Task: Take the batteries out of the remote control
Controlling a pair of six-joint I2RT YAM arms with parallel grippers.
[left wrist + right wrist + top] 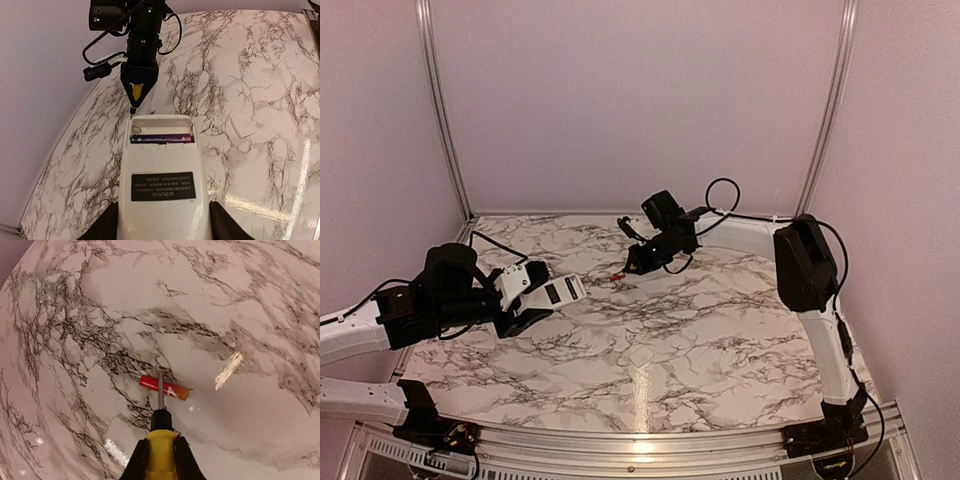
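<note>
My left gripper (164,226) is shut on the white remote control (162,185), holding it back side up above the table. Its battery bay is uncovered, with a dark blue-black battery (162,138) lying across it. In the top view the remote control (563,290) points right from the left gripper (527,303). My right gripper (160,460) is shut on a yellow-handled screwdriver (160,437). The screwdriver's tip hangs over a red battery (164,387) lying on the marble. The right gripper (640,262) sits just right of that red battery (617,277).
A small squarish white cover piece (243,125) lies on the marble table (740,330), right of the remote. It also shows in the top view as a cover piece (641,355) near the middle front. Walls and metal posts (440,110) enclose the back and sides.
</note>
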